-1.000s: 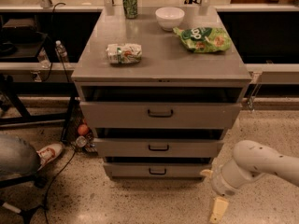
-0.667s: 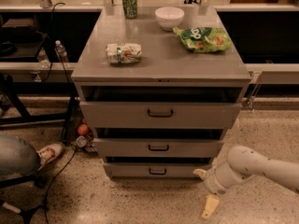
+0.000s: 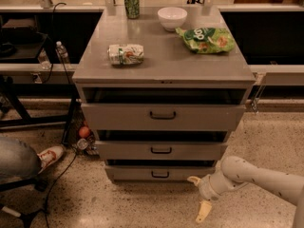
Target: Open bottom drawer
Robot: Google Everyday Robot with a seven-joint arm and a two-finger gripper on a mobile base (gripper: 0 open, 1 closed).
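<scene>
The bottom drawer (image 3: 128, 173) is the lowest and shortest of three grey fronts in the cabinet. Its small dark bar handle (image 3: 160, 174) sits at the centre. The front stands slightly out from the cabinet, with a dark gap above it. My gripper (image 3: 195, 198) hangs low near the floor, just right of the handle and in front of the drawer's right end. Its two pale fingers (image 3: 203, 212) are spread apart and hold nothing. It does not touch the handle.
The cabinet top (image 3: 161, 56) holds a green can (image 3: 131, 3), a white bowl (image 3: 172, 17), a green chip bag (image 3: 205, 39) and a lying can (image 3: 125, 53). A person's knee and shoe (image 3: 50, 155) are at the left. Cables and a chair base (image 3: 28, 213) lie on the floor.
My gripper and forearm have moved left and down, closer to the bottom drawer's front. The drawers have not moved.
</scene>
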